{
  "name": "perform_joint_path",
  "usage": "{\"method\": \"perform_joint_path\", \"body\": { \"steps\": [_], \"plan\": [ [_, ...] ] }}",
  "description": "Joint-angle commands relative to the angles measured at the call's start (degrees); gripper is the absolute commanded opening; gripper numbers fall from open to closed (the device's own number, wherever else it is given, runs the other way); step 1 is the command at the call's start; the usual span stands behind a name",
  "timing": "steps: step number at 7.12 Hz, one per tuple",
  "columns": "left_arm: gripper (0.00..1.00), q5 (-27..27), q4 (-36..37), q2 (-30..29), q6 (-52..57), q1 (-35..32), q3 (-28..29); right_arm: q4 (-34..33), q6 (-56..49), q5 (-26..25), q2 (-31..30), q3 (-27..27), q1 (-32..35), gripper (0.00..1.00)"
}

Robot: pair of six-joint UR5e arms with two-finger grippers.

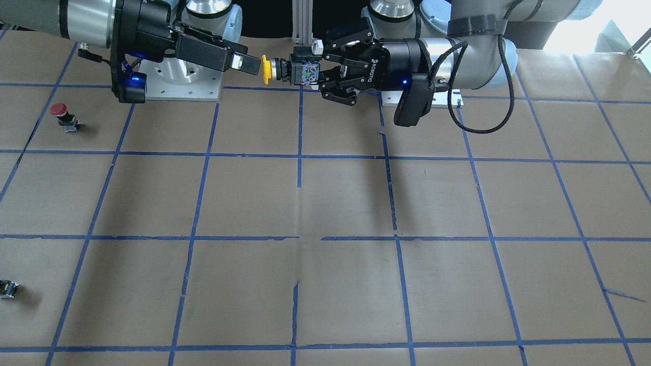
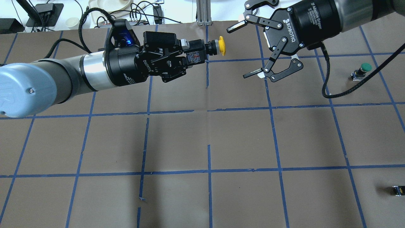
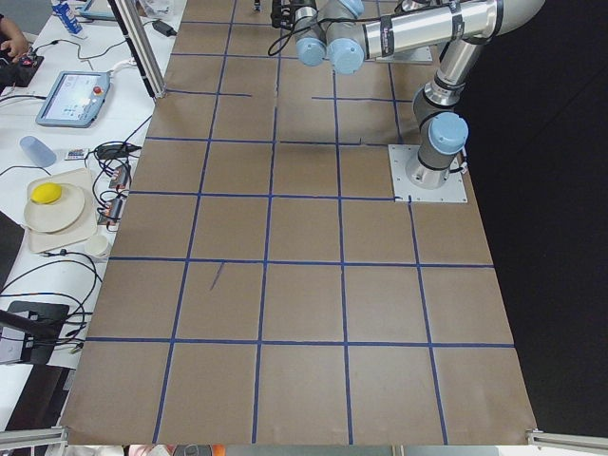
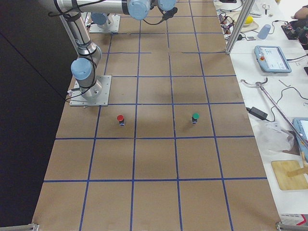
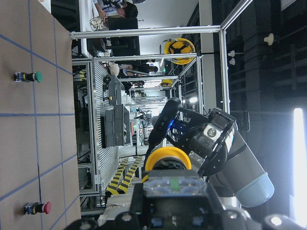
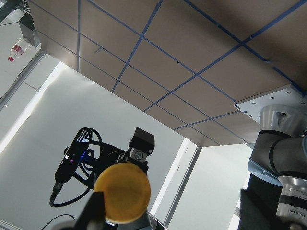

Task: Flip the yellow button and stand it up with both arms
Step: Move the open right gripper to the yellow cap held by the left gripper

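Grips the yellow button (image 2: pixel 212 47) by its contact block (image 2: pixel 196 56) in the closed left tool (image 2: pixel 192 59), high above the tabletop (image 2: pixel 240 136), cap (image 2: pixel 222 45) facing the wide-spread, empty right tool (image 2: pixel 241 52). Likely light, rigid; rounded cap slippery, flat block sides safer.

Brown table (image 1: pixel 244 193), blue tape grid (image 1: pixel 152 237), white bench (image 4: pixel 240 67)

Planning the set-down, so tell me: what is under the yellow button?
The yellow button hangs in the left pincer above the brown table with blue tape lines; nothing else shows beneath. The pincer covers its block's sides.
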Motion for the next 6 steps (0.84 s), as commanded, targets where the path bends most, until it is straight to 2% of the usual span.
{"method": "perform_joint_path", "body": {
  "steps": [1,2,3,4,6],
  "plan": [
    [0.04,-0.23,0.0,0.28,-0.12,-0.13,-0.02,-0.96,0.41,3.31,1.16,0.11,0.21,0.99],
    [0.04,-0.23,-0.09,0.45,-0.55,-0.13,-0.02,-3.06,0.67,6.13,2.29,-0.33,0.21,0.99],
    [0.04,-0.84,-0.09,0.63,-1.86,-0.13,0.33,-3.86,1.19,6.85,2.48,-0.33,0.21,0.99],
    [0.04,-0.94,-0.09,0.72,-2.05,-0.13,0.33,-4.39,1.2,6.86,2.57,-0.33,0.38,0.99],
    [0.04,-0.94,-0.09,0.72,-2.05,-0.21,0.24,-5.19,1.11,6.24,2.22,-0.33,2.13,0.92]
  ]
}}
